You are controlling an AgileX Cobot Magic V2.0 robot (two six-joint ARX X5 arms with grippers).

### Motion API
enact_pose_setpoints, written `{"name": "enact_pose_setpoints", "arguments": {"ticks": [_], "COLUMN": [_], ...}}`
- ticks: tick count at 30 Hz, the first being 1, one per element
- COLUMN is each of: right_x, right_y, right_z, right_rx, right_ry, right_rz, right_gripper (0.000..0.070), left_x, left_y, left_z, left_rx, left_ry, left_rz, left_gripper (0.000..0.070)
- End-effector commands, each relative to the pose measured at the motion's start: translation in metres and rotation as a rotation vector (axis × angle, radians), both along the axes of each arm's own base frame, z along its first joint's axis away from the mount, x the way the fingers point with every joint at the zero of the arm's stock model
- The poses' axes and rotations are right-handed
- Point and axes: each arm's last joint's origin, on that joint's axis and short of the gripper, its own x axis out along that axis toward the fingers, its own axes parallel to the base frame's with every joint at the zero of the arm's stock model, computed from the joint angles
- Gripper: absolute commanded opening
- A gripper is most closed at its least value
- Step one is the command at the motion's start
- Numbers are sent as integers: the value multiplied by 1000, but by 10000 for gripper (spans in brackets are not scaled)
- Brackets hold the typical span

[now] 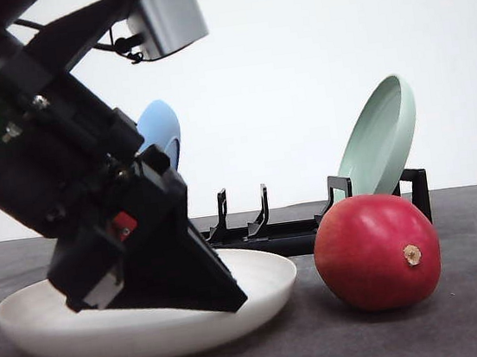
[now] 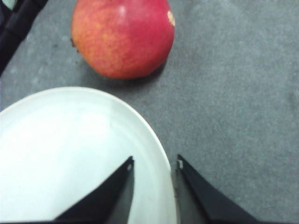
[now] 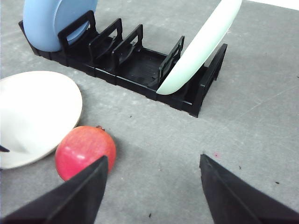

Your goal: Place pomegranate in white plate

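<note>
My left arm (image 1: 53, 158) slants down from the upper left of the front view, a green light lit on its housing, wrist pitched steeply forward. The left gripper (image 2: 154, 186) points downward; in the left wrist view I see its two dark fingers (image 2: 112, 196) parted by a narrow gap with the white plate's rim between them. In the right wrist view, the right gripper (image 3: 152, 186) hangs higher, its two black fingers (image 3: 74, 196) spread wide and empty, tips angled down and forward.
</note>
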Motion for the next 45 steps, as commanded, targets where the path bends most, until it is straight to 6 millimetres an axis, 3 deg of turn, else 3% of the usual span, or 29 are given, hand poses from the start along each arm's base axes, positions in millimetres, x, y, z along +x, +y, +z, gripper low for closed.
{"name": "enact_pose_setpoints", "arguments": {"ticks": [1, 4, 10, 18, 24, 28, 33, 38, 45], "right_x": [0, 0, 0, 0, 0, 0, 2, 10, 31], "right_y": [0, 0, 0, 0, 1, 2, 5, 10, 26], "right_z": [5, 5, 5, 5, 5, 5, 4, 0, 0], "right_rx": [8, 8, 8, 9, 33, 89, 152, 211, 173], "right_ry": [-21, -21, -21, -19, -5, 29, 87, 205, 334], "right_rz": [2, 2, 2, 4, 3, 25, 47, 84, 70], "right_gripper": [383, 383, 383, 384, 406, 411, 411, 411, 411], "left_x": [-2, -2, 0, 6, 9, 10, 12, 16, 19], "left_y": [-4, -3, 2, 38, 82, 110, 136, 152, 157], "left_z": [-1, 2, 28, 68, 87, 98, 106, 107, 108], "left_rx": [-8, -33, -126, -165, -229, -295, -343, -345, -356], "left_ry": [26, 65, 264, 422, 404, 357, 289, 251, 240], "left_rz": [13, 54, 203, 352, 517, 629, 750, 815, 806], "left_gripper": [206, 269, 279, 280, 296, 391, 396, 396, 396]}}
